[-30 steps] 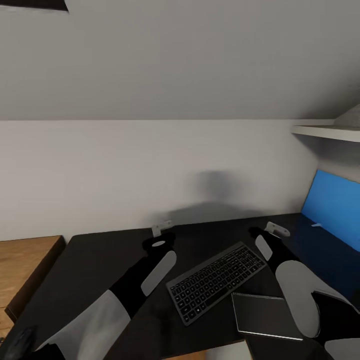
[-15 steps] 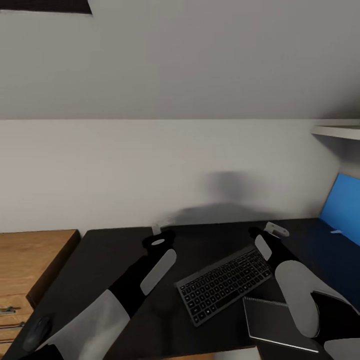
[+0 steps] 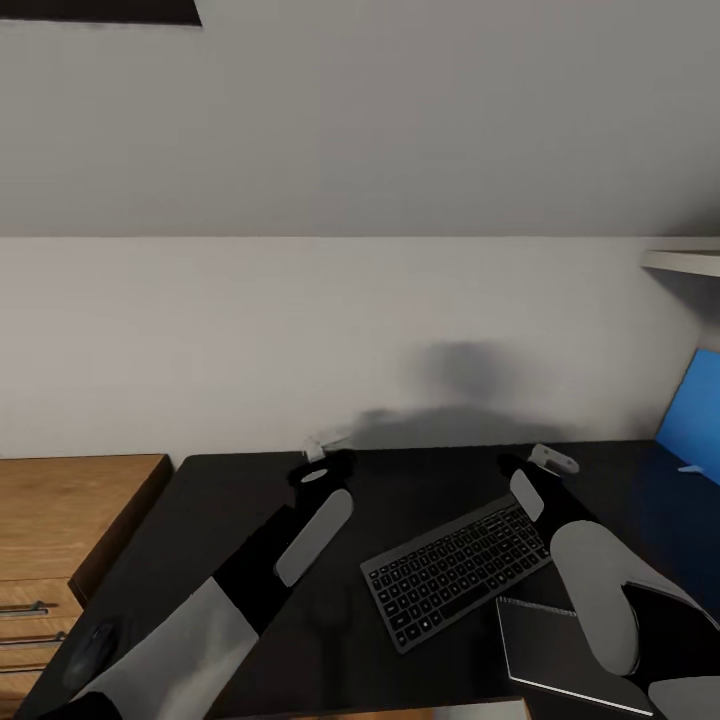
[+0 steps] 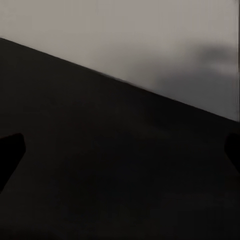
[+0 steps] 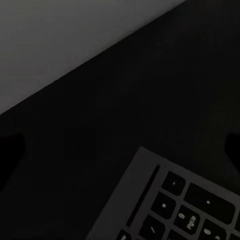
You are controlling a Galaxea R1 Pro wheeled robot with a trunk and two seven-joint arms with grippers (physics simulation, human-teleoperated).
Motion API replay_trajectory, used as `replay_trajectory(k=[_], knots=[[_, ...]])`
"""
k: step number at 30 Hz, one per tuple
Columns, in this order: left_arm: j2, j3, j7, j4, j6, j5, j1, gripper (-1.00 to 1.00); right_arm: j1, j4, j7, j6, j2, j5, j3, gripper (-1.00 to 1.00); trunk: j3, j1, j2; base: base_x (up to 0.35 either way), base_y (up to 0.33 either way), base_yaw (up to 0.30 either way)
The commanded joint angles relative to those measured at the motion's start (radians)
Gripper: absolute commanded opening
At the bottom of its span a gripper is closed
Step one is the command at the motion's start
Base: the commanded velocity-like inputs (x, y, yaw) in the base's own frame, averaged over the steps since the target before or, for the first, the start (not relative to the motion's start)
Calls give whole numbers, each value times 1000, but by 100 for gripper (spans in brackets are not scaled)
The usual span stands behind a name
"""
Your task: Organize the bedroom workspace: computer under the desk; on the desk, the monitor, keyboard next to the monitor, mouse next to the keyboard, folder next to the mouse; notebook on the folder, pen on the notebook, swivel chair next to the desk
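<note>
Seen from the head camera, both robot arms reach forward over a glossy black counter (image 3: 220,500) set against a pale grey wall. The left tool (image 3: 318,452) hovers over bare counter near the back edge, and the right tool (image 3: 556,462) hovers near the back edge further to the right. In each wrist view only dark finger tips show at the far edges of the frame, set wide apart, so both tools appear spread with nothing between them.

A slim black keyboard (image 3: 458,571) lies flat on the counter between the two arms, its long axis running diagonally from near-left to far-right. Its far right corner sits just below and beside the right tool, so the right arm is clearly nearer. A dark notebook (image 3: 560,650) with pale page edges lies on the counter just by the keyboard's near right end, partly behind the right forearm. A small black mouse (image 3: 88,648) rests at the counter's near left corner, well apart from both tools and closer to the left arm.

Left of the counter stands a wooden drawer unit (image 3: 60,520); whether its drawers hold anything cannot be told. A blue panel (image 3: 695,415) shows at the far right.
</note>
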Motion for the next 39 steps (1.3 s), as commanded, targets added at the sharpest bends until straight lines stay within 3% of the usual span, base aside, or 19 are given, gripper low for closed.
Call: replay_trajectory(k=[1, 2, 7, 39], knots=[[0, 0, 6, -6, 7, 11, -1, 100, 0, -3, -4, 4, 0, -8, 1, 100, -1, 0, -1, 0, 0, 2], [36, 3, 6, -61, 8, 67, -1, 100, 0, -3, -4, 5, 1, -9, 2, 100, -1, 0, -1, 0, 0, 0], [53, 3, 8, -84, 10, 102, -1, 100, 0, -3, -4, 6, 1, -10, 1, 100, -11, 11, -22, 0, 0, 0], [55, 1, 8, -87, 10, 106, -1, 100, 0, 2, -4, 35, -4, -18, -5, 100, -111, 134, -246, 0, 0, 0]])
